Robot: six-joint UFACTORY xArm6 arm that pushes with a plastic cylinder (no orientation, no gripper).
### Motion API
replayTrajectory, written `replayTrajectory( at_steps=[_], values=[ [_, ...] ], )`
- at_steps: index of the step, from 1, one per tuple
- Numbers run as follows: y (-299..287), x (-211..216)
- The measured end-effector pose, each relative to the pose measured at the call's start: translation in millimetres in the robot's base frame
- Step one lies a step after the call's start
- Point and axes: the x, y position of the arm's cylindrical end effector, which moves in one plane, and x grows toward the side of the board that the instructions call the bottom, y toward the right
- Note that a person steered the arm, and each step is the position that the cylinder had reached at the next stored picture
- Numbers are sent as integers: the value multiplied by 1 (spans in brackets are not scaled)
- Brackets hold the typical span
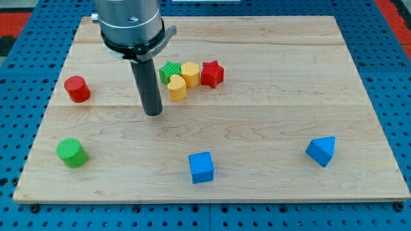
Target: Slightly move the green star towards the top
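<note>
The green star lies near the top middle of the wooden board, partly hidden by two yellow blocks. A yellow hexagon touches its right side and a yellow heart sits against its lower right. A red star touches the hexagon's right side. My tip rests on the board below and a little left of the green star, apart from it.
A red cylinder stands at the left. A green cylinder stands at the lower left. A blue cube sits at the bottom middle. A blue triangular block sits at the lower right.
</note>
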Motion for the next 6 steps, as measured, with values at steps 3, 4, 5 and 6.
replayTrajectory(
  at_steps=[3, 4, 5, 6],
  values=[
    [-4, -53],
    [2, -60],
    [-13, -91],
    [-33, -95]
  ],
)
